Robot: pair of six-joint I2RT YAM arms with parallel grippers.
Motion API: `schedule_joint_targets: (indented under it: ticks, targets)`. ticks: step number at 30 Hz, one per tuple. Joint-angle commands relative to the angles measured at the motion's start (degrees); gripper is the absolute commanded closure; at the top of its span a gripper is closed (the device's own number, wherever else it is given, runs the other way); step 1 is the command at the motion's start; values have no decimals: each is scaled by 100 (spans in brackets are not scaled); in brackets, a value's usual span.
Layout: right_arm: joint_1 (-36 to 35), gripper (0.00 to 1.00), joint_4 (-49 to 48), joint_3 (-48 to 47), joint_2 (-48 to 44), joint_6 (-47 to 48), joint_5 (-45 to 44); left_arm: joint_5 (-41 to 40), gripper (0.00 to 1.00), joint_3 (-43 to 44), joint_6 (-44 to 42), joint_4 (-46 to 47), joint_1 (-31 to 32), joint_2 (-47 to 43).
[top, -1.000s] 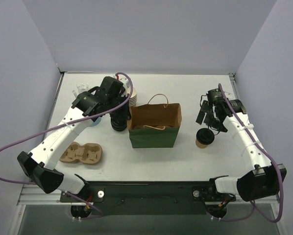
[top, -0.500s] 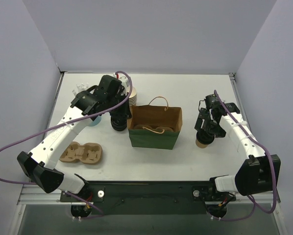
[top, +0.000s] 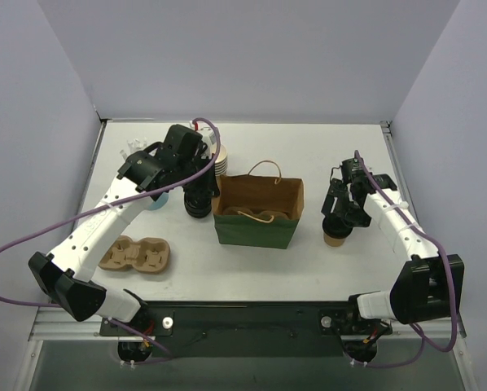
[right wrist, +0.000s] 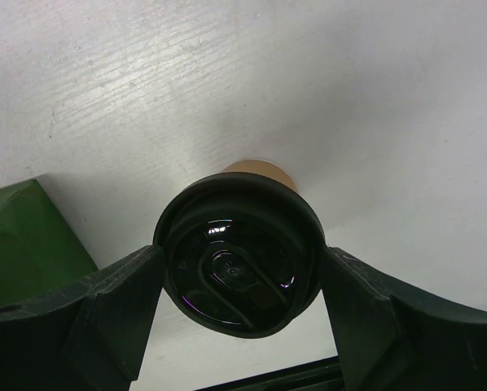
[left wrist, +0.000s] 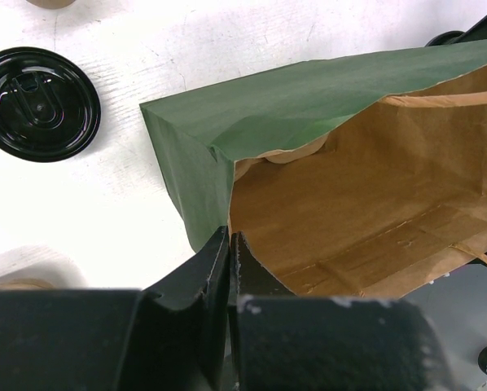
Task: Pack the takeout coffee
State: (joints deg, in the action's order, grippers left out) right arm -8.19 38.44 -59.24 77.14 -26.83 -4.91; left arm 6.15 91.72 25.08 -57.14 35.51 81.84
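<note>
The right gripper (top: 339, 218) has come down over the coffee cup (right wrist: 239, 273), jaws now pressing its lid on both sides.

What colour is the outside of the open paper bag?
The open paper bag is dark green outside, clearest in the left wrist view.

Green bag (top: 254, 228), cup carrier (top: 136, 255), loose lid (left wrist: 38, 102)

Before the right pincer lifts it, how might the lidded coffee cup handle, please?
The coffee cup is thin paper, so hard squeezing probably dents it. The right pincer flanks the glossy lid, which may slip or pop off. Narrow base: tippy if nudged.
</note>
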Motion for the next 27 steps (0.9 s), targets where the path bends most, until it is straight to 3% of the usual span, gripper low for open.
schedule_joint_targets:
  ticks: [1, 11, 27]
  targets:
    - [54, 22, 129, 220, 3, 99, 25, 53, 89, 188, -91, 221, -53, -46]
    - [36, 14, 331, 167, -287, 116, -10, 44, 89, 188, -65, 239, -88, -46]
    - [-16, 18, 287, 448, -411, 257, 16, 88, 88, 320, -12, 309, -114, 51]
